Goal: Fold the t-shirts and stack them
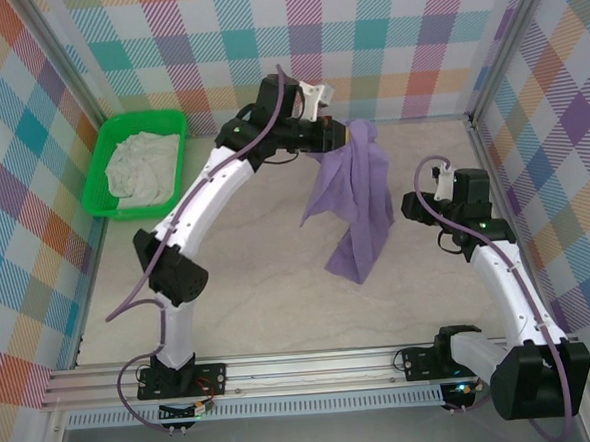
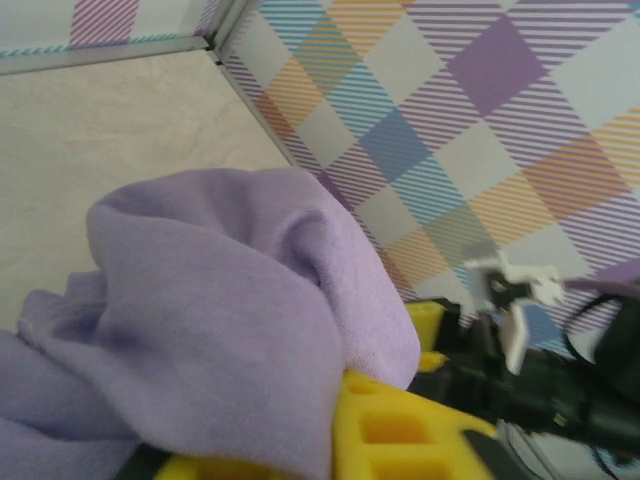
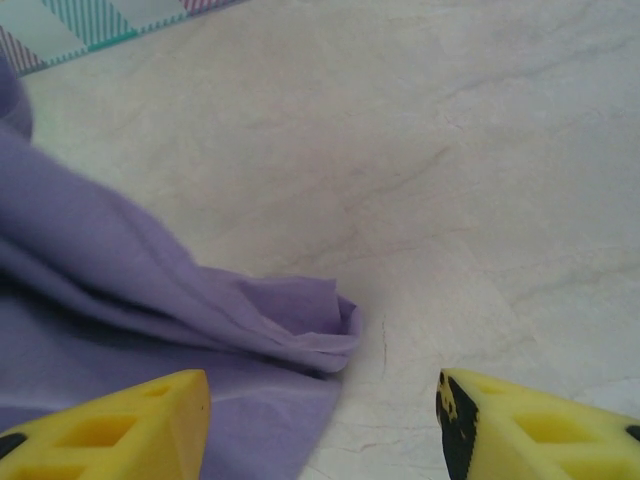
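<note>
The lavender t-shirt (image 1: 354,197) hangs bunched from my left gripper (image 1: 344,134), raised near the back wall. Its lower end trails on the table (image 1: 279,282). In the left wrist view the purple cloth (image 2: 220,290) drapes over a yellow finger (image 2: 400,430), and the jaws stand shut on it. My right gripper (image 1: 413,210) is raised, just right of the hanging shirt. It is open (image 3: 325,410) with nothing between its fingers, and a folded edge of the shirt (image 3: 300,325) lies on the table in front of it. The off-white t-shirt (image 1: 143,165) lies crumpled in the basket.
The green mesh basket (image 1: 101,153) stands at the back left against the checked wall. Checked walls with metal frame posts (image 1: 492,169) close in the table on three sides. Bare tabletop (image 3: 480,180) stretches ahead of the right gripper.
</note>
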